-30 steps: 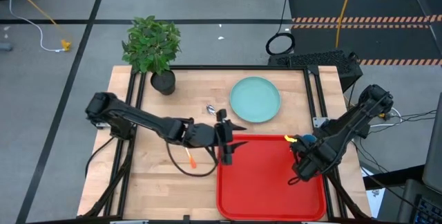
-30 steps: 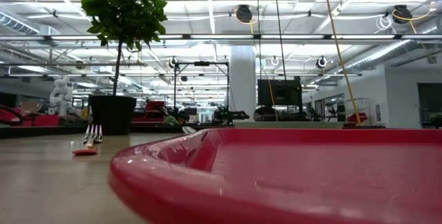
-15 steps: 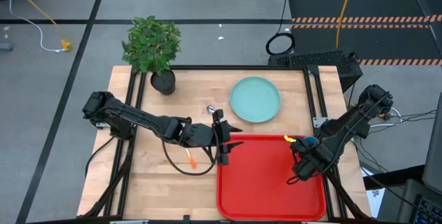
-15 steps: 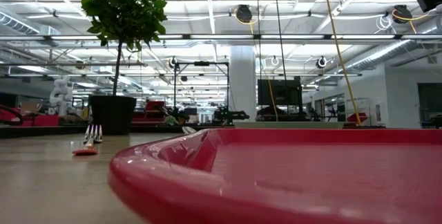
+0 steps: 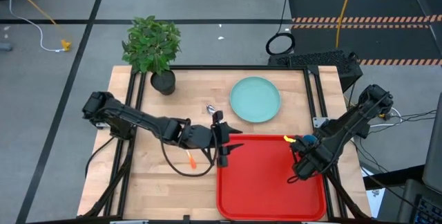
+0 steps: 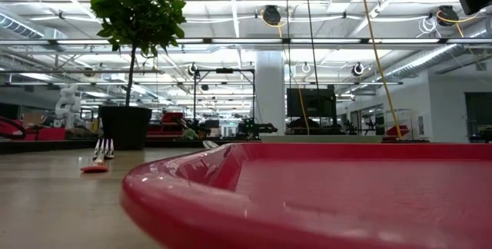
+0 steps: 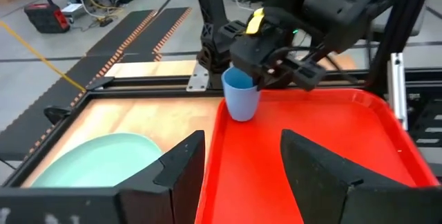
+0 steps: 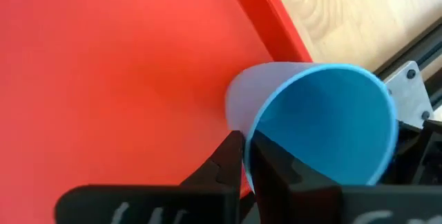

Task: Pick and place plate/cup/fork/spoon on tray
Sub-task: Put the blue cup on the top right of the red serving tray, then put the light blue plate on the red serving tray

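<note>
The red tray (image 5: pixel 269 182) lies at the table's near right. My right gripper (image 5: pixel 302 143) is shut on the blue cup (image 5: pixel 309 141) at the tray's far right corner; the cup also shows in the left wrist view (image 7: pixel 240 94). My left gripper (image 5: pixel 233 138) is open and empty over the tray's far left corner, its fingers pointing toward the cup. The mint-green plate (image 5: pixel 255 99) lies flat on the table beyond the tray. The fork (image 5: pixel 191 158) lies left of the tray. The spoon (image 5: pixel 211 108) lies left of the plate, its handle partly hidden by my left gripper. My right gripper pinches the cup's wall at the rim (image 8: pixel 259 124), one finger inside the cup (image 8: pixel 273 162) and one outside (image 8: pixel 231 156). The fingers come from above, slanting down. The cup stands upright (image 7: pixel 240 106) over the tray's far right corner; I cannot tell whether its bottom touches the tray.
A potted plant in a black pot (image 5: pixel 162 80) stands at the table's far left corner. The table's black frame rails (image 5: pixel 314 89) run along its edges. Bare wood (image 5: pixel 159 182) shows left of the tray.
My left gripper has drawn back a little toward the table's left edge, still open. My right gripper and the cup have come down a little.
</note>
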Robot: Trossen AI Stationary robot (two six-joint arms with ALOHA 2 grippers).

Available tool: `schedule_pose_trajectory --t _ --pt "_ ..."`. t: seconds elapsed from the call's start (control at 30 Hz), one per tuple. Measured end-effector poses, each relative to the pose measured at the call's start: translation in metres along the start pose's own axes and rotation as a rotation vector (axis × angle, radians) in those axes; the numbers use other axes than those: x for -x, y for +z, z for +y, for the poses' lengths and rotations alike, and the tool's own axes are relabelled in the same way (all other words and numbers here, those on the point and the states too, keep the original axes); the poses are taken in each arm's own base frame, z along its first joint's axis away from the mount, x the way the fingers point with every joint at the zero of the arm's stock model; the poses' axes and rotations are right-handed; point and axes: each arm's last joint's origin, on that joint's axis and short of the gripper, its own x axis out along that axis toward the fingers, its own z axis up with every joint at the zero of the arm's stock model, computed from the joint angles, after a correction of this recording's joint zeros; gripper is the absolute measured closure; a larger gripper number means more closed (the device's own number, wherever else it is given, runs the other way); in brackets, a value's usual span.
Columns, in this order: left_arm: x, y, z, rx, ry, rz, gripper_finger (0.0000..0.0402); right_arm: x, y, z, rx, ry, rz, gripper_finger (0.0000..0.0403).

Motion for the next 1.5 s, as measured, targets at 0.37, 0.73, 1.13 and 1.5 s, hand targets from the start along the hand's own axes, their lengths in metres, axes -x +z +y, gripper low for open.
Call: schedule_pose_trajectory --t 0.37,0.73,1.13,1.5 --pt "0.01 0.001 -0.024 0.012 -0.065 -0.023 0.0213 -0.017 -0.004 -0.006 0.064 -0.064 0.068 0.0347" --pt "0.011 0.001 -0.026 0.003 -0.069 -0.026 0.0213 -0.017 -0.005 -0.011 0.068 -0.115 0.073 0.0292" --pt "0.01 0.001 -0.023 -0.019 -0.018 -0.024 0.0213 -0.01 -0.001 -0.008 0.111 -0.095 -0.03 0.0256" --pt "0.003 0.001 -0.003 -0.148 0.147 -0.008 0.0213 0.002 0.0 -0.013 0.115 0.039 -0.093 0.025"
